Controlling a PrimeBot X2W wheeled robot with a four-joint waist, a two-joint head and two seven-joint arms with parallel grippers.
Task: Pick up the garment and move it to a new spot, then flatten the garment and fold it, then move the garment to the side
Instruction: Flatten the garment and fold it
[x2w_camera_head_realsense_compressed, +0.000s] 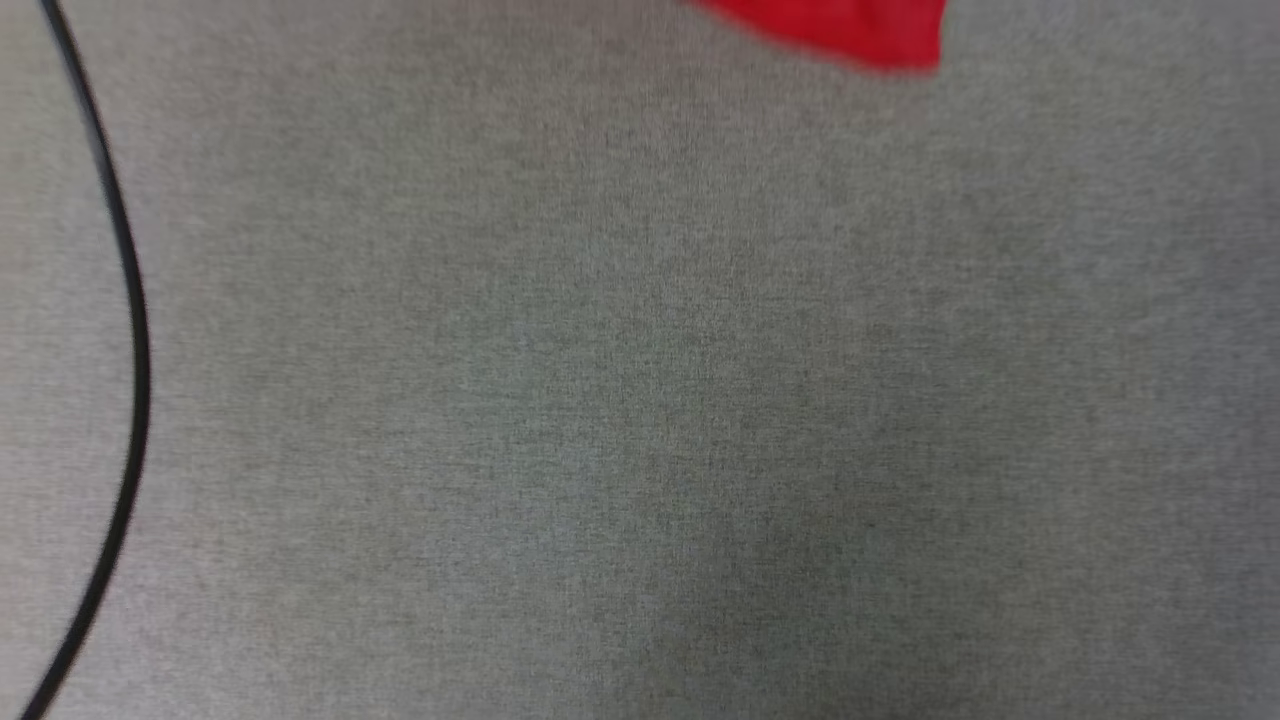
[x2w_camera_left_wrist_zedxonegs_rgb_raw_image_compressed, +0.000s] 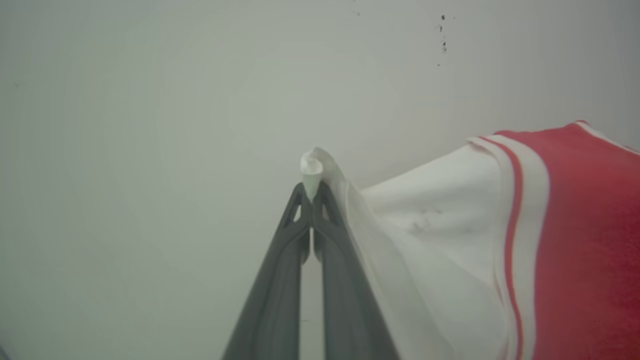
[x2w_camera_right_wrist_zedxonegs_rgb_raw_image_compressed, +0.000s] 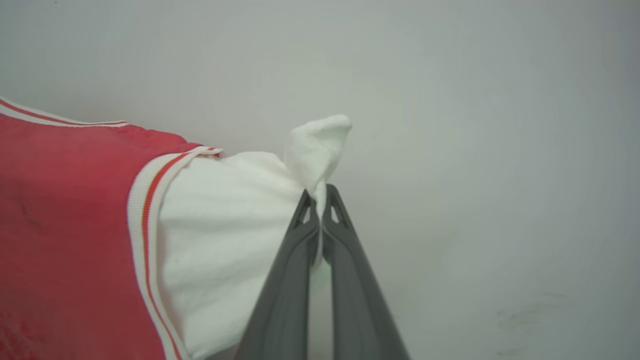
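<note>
Presently pinched tight on opposite white corners of garment (x2w_camera_left_wrist_zedxonegs_rgb_raw_image_compressed: 575, 225): left gripper (x2w_camera_left_wrist_zedxonegs_rgb_raw_image_compressed: 311, 192) and right gripper (x2w_camera_right_wrist_zedxonegs_rgb_raw_image_compressed: 320, 197), long axis strung between, neither nearer.

Head view: grey woven fabric surface (x2w_camera_head_realsense_compressed: 640, 400) across the frame, heathered texture, slightly blurred; table cover or carpet, cannot tell. Thin black cable (x2w_camera_head_realsense_compressed: 143, 340) lies on it at left, curving in one long arc from top edge to bottom edge. Soft darker patch at lower centre, paler toward the side edges. Left wrist view: plain pale grey-white backdrop (x2w_camera_left_wrist_zedxonegs_rgb_raw_image_compressed: 150, 100), matte, small dark specks (x2w_camera_left_wrist_zedxonegs_rgb_raw_image_compressed: 443, 35) at upper right. Right wrist view: similar pale plain backdrop (x2w_camera_right_wrist_zedxonegs_rgb_raw_image_compressed: 475, 100), faint dark smudges (x2w_camera_right_wrist_zedxonegs_rgb_raw_image_compressed: 530, 310) at lower right. Light even and diffuse.
</note>
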